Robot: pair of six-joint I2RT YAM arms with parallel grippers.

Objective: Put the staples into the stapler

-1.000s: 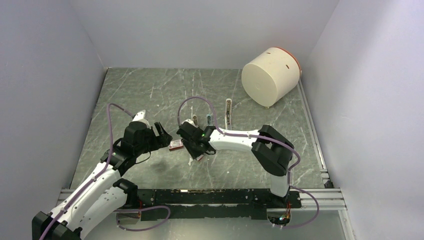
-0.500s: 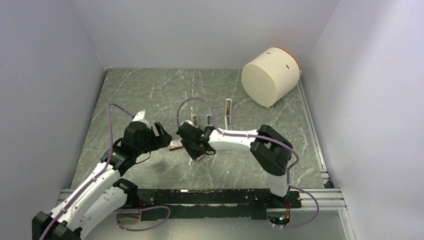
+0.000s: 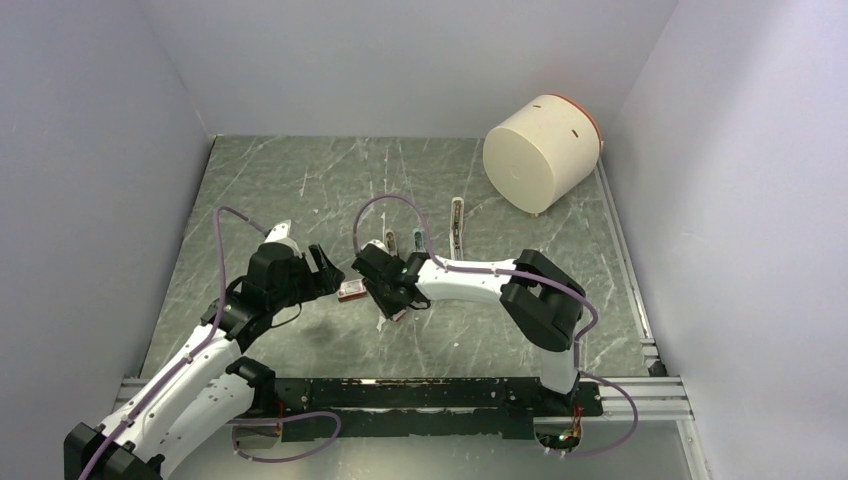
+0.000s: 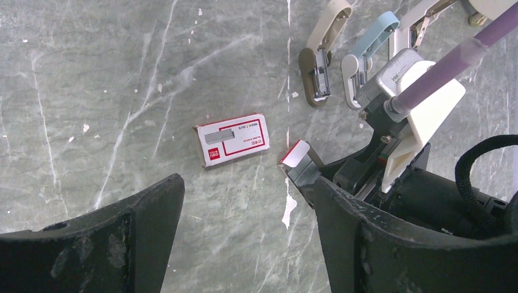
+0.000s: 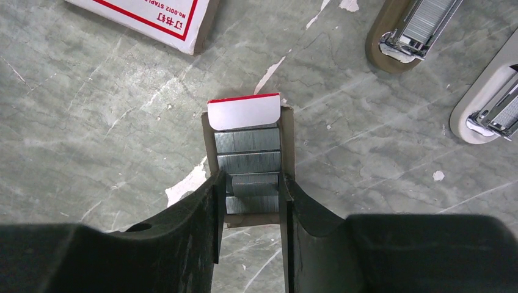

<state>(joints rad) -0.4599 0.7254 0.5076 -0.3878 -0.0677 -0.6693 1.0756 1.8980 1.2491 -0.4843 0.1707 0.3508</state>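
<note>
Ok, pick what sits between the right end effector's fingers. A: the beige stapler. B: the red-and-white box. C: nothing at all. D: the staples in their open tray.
D: in the right wrist view the right end effector has its fingers against both sides of the staples, while the red-and-white box lies apart from them.

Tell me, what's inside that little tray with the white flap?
Silvery staples in rows, filling the tray. The right gripper pinches them, and its fingers cover the near end.
</note>
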